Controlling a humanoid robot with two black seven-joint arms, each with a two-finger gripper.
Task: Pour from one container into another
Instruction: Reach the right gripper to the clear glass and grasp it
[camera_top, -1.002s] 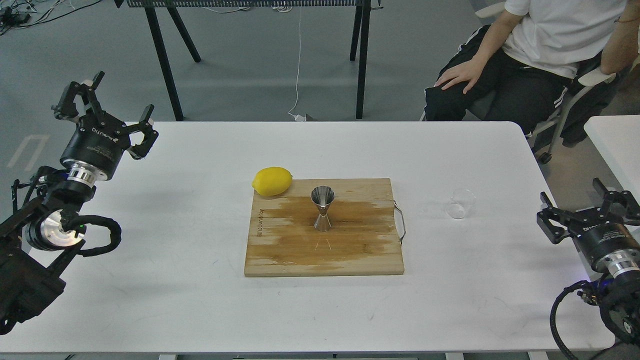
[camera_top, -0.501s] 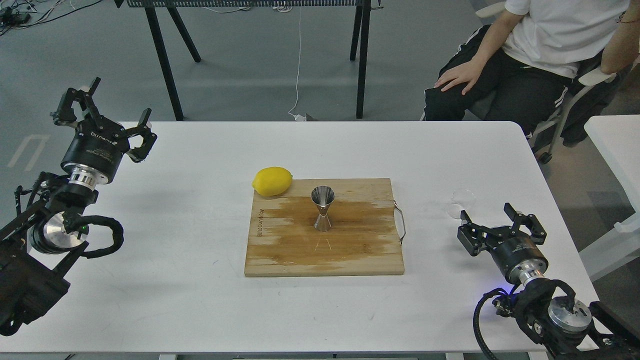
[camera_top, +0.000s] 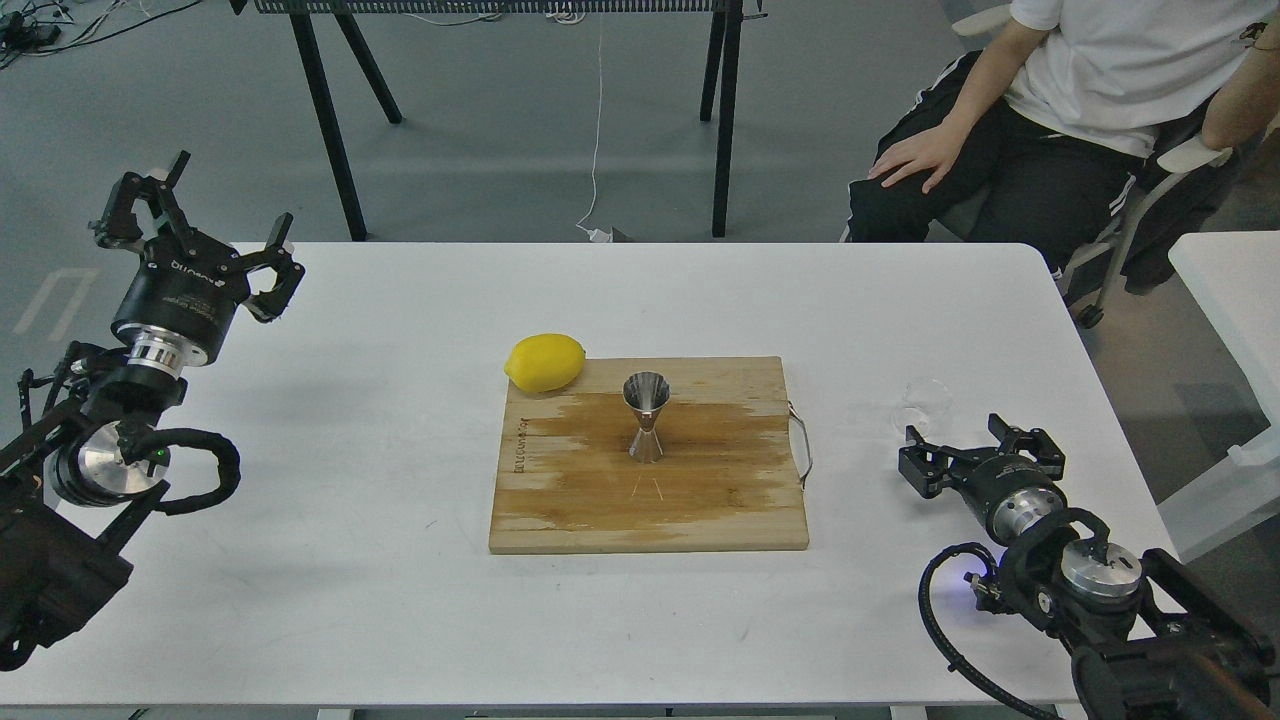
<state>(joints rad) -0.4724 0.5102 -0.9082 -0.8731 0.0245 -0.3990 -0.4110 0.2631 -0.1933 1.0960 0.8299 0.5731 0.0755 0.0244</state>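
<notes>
The small clear glass cup (camera_top: 925, 401) stands on the white table, right of the wooden board. My right gripper (camera_top: 978, 448) is open, low over the table just in front of the cup, its fingers spread wide and partly covering the cup's base. The steel hourglass jigger (camera_top: 646, 415) stands upright in the middle of the cutting board (camera_top: 560, 500). My left gripper (camera_top: 195, 225) is open and raised at the table's far left edge, holding nothing.
A yellow lemon (camera_top: 545, 361) rests at the board's back left corner. The board has a metal handle (camera_top: 803, 446) on its right side. A seated person (camera_top: 1080, 90) is behind the table at the right. Another white table (camera_top: 1230, 290) stands at far right.
My right arm has swung in from the right edge toward the glass cup, and the gripper now sits lower and closer in front of it. My left gripper drifted slightly left.
</notes>
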